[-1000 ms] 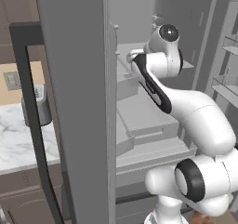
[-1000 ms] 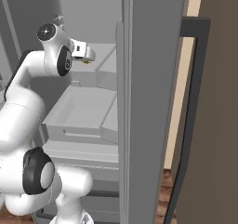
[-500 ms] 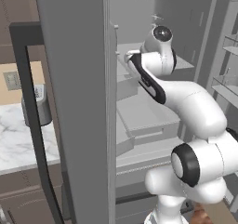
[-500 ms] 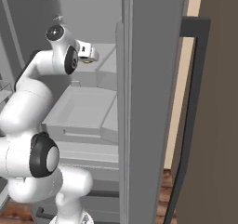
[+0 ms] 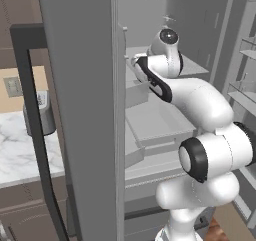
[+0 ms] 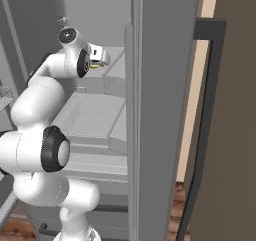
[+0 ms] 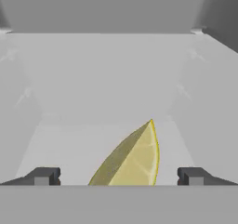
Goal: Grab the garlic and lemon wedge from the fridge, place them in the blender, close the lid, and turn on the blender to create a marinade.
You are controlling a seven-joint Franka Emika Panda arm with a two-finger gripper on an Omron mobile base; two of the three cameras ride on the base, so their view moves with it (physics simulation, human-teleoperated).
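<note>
In the left base view we are reaching with the arm deep into the open fridge (image 5: 85,85), above its pale drawers. Left of the fridge door, a grey appliance (image 5: 40,116) is standing on the marble desk (image 5: 20,150). We judge that we are working on the step of fetching the lemon wedge.

In the right base view we are seeing the end effector (image 6: 100,58) inside the fridge, on an upper shelf, with a small yellow spot just beside the wrist.

In the hand view we are looking along the end effector (image 7: 118,176). Its two fingertips (image 7: 42,176) are standing as wide apart as they go, and the lemon wedge (image 7: 132,158) is lying between them, on the fridge shelf. They are not gripping it; whether they are touching it we cannot tell. For the next move, we think the fingers must close on the wedge.
</note>
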